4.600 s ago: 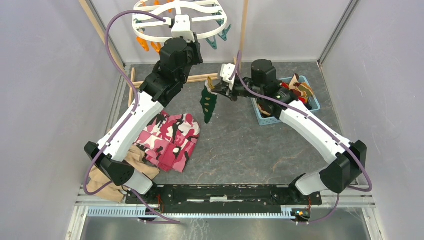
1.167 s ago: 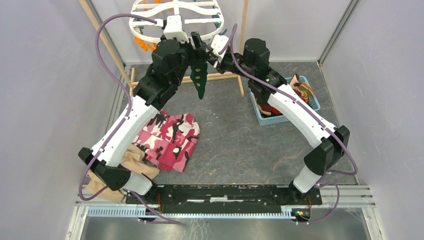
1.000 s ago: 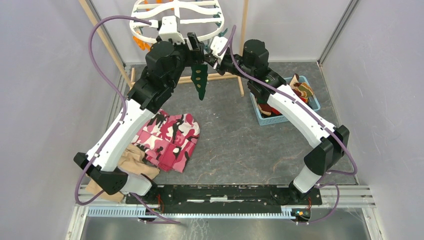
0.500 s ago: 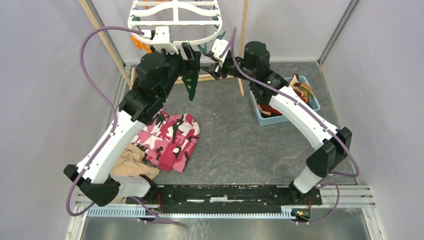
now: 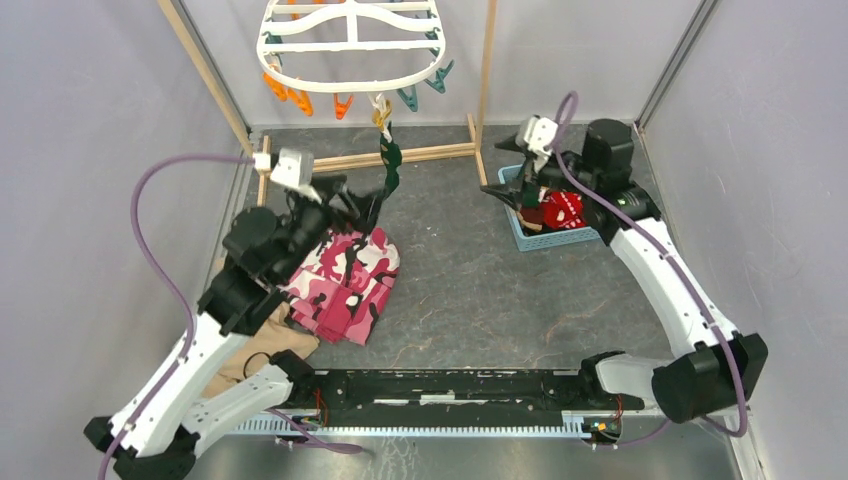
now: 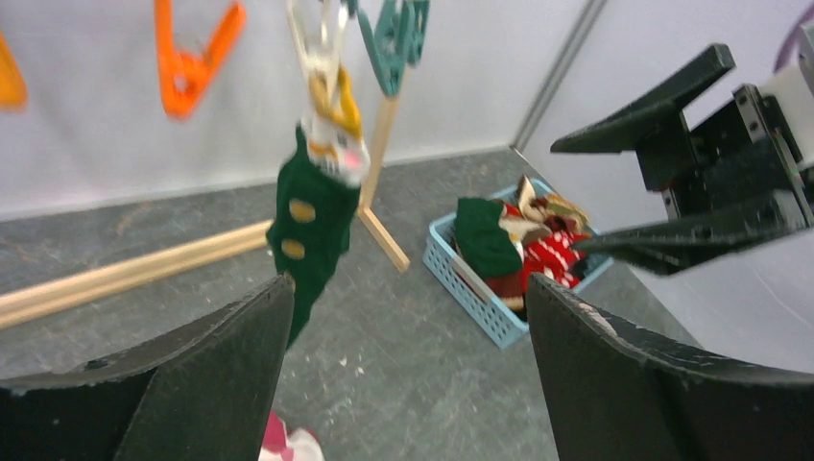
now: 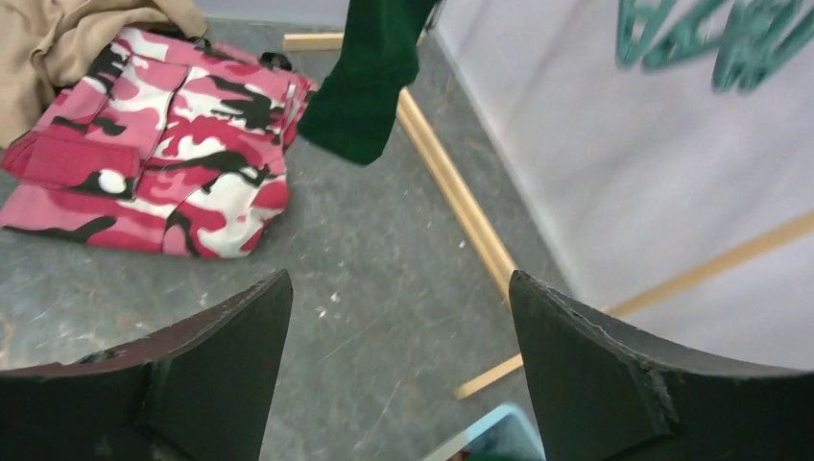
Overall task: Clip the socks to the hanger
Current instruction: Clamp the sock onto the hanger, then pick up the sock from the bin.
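The white oval hanger (image 5: 350, 45) hangs at the back with orange and teal clips under it. A dark green sock (image 5: 388, 160) dangles from one of its white clips (image 6: 322, 58), free of both grippers. In the left wrist view the green sock (image 6: 307, 226) shows tan spots. My left gripper (image 5: 352, 203) is open and empty, below and left of the sock. Over the blue basket's (image 5: 527, 240) left end, my right gripper (image 5: 508, 192) stands open and empty. More socks lie in the basket, a red patterned sock (image 5: 563, 208) among them.
A pink camouflage garment (image 5: 340, 275) and a tan cloth (image 5: 262, 335) lie on the floor at the left. The wooden stand's base bar (image 5: 400, 157) and upright pole (image 5: 487, 70) stand under the hanger. In the left wrist view the basket (image 6: 470, 293) sits to the right.
Both grippers have let go and drawn back from the hanger. The green sock now hangs from a clip alone. The right gripper has opened and swung over the basket; the left arm has pulled back.
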